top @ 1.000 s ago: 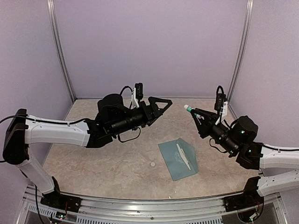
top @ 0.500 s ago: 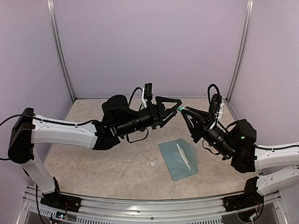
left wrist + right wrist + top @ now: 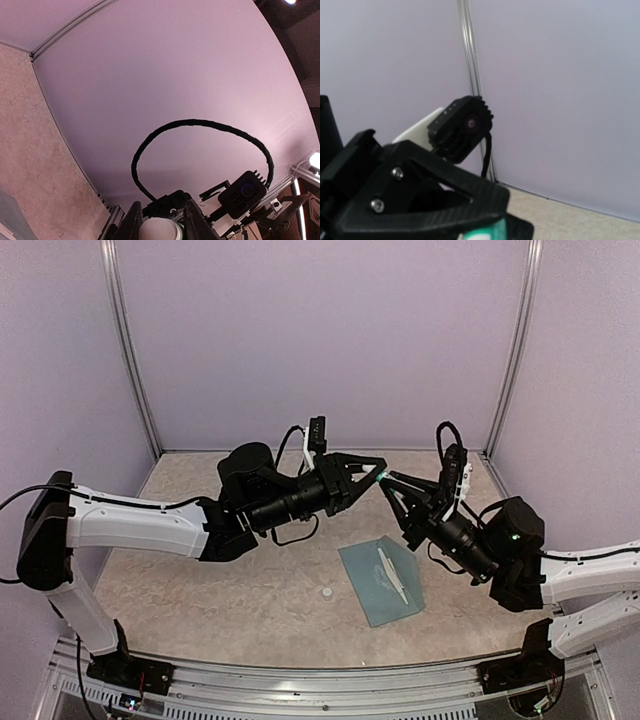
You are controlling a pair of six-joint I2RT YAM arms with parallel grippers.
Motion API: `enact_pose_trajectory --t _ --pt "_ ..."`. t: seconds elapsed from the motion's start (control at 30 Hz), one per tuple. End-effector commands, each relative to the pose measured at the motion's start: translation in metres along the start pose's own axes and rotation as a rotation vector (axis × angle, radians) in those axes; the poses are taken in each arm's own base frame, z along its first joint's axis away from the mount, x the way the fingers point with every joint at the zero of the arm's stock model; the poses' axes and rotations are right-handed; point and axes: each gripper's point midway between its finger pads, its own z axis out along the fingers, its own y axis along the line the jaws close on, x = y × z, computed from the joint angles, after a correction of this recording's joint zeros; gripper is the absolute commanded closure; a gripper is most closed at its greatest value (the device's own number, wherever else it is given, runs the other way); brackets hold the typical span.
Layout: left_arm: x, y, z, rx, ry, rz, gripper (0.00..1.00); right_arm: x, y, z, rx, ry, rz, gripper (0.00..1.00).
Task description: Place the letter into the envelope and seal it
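Above the middle of the table (image 3: 200, 580), the 2 grippers meet tip to tip. The left gripper (image 3: 366, 470) has its fingers (image 3: 136, 225) pressed against both sides of the white end of a glue stick (image 3: 160, 230). The right gripper (image 3: 392, 483) is clamped on the stick's body from the opposite side. The stick's long axis runs from one arm to the other, at a slant to the table's near edge.

The envelope (image 3: 372, 590) lies flat on the table below the pair, towards the near edge and right of centre, well apart from both grippers. A narrow pale strip (image 3: 392, 576) crosses it from far-left to near-right. This may be the edge of the letter, but the views do not settle that. The envelope's long axis follows the same diagonal. A small white disc (image 3: 326, 592) sits just to its left.

The right arm looks nearer the envelope, so the glue would likely reach it by a downward move towards the near edge.
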Motion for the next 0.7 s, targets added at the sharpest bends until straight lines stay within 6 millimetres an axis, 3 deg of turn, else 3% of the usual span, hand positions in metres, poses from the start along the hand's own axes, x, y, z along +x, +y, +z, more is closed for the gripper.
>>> enact_pose_trajectory --t 0.0,0.07,0.2,0.37,0.43,0.53,0.67 --pt "-0.008 -0.012 0.000 0.022 -0.025 0.025 0.81 -0.008 0.009 0.003 -0.031 -0.019 -0.006 1.00" --pt "-0.009 -0.011 -0.001 0.018 -0.027 0.028 0.86 -0.002 0.009 0.002 -0.033 0.007 -0.002 1.00" --pt "-0.015 -0.009 -0.009 0.004 -0.051 0.043 0.93 0.004 0.008 -0.005 -0.037 0.044 0.030 0.84" --pt "-0.023 -0.008 -0.018 -0.020 -0.061 0.110 0.94 0.005 0.007 -0.015 -0.034 0.091 0.066 0.36" --pt "-0.027 -0.007 -0.023 -0.042 -0.061 0.168 0.94 0.009 0.006 -0.017 -0.039 0.134 0.088 0.24" --pt "-0.027 -0.012 -0.029 -0.052 -0.027 0.274 0.94 0.014 0.006 -0.018 -0.069 0.211 0.135 0.17" --pt "-0.019 -0.016 -0.035 -0.048 0.048 0.416 0.94 0.019 0.018 -0.022 -0.223 0.307 0.233 0.16"
